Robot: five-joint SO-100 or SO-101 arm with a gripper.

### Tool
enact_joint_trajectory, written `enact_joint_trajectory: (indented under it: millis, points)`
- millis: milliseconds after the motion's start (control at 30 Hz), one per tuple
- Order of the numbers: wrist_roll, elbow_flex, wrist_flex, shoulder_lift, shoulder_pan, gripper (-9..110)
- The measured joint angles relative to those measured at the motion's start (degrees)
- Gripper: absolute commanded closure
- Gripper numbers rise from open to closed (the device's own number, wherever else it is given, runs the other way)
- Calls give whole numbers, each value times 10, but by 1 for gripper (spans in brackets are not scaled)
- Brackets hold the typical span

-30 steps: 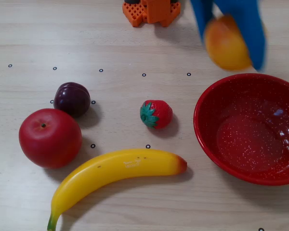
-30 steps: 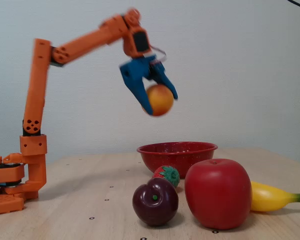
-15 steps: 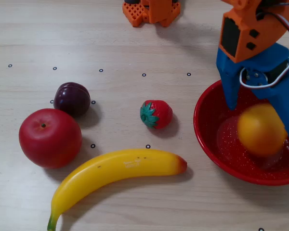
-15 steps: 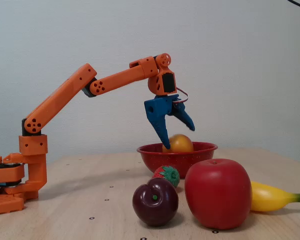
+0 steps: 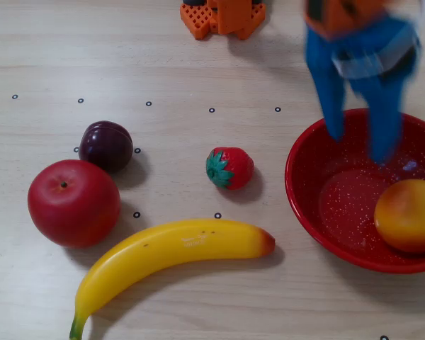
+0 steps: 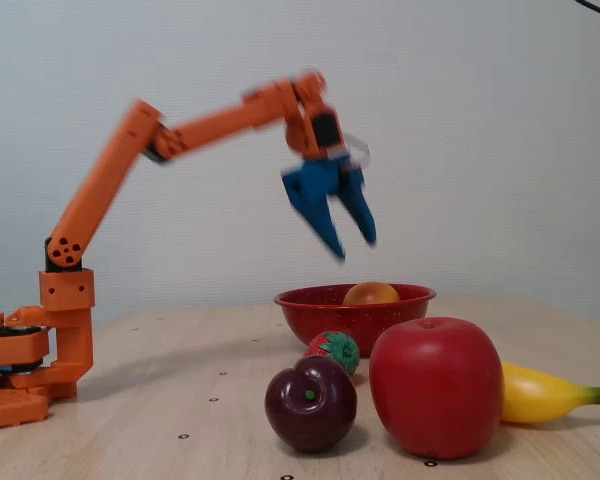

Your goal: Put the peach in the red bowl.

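**Peach in bowl, arm above it with nothing held**

Peach point(image 5: 409, 214) sits inside the red bowl point(image 5: 319, 205), against its right-hand wall in the overhead view; in the fixed view only its top shows over the rim; blue fingers point(image 6: 355, 240) spread wide, empty, motion-blurred, hanging well above the bowl; placing step looks done, judged from how things lie; next move likely just calls for lifting clear and going back toward the orange base point(image 6: 20, 370), without clipping the rim; plum point(image 5: 106, 145), red apple point(image 5: 73, 202), banana point(image 5: 170, 258) and strawberry point(image 5: 229, 168) all on the tabletop point(image 5: 198, 71) left of the bowl, untouched.
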Motion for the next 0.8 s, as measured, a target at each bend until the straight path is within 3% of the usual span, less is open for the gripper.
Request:
enact_joint_trajectory:
  millis: [67, 467, 800]
  points:
    - [0, 69, -18, 91, -41, 101]
    - [-3, 607, -174, 555, -200, 101]
    - [-14, 1078, -302, 924, -242, 101]
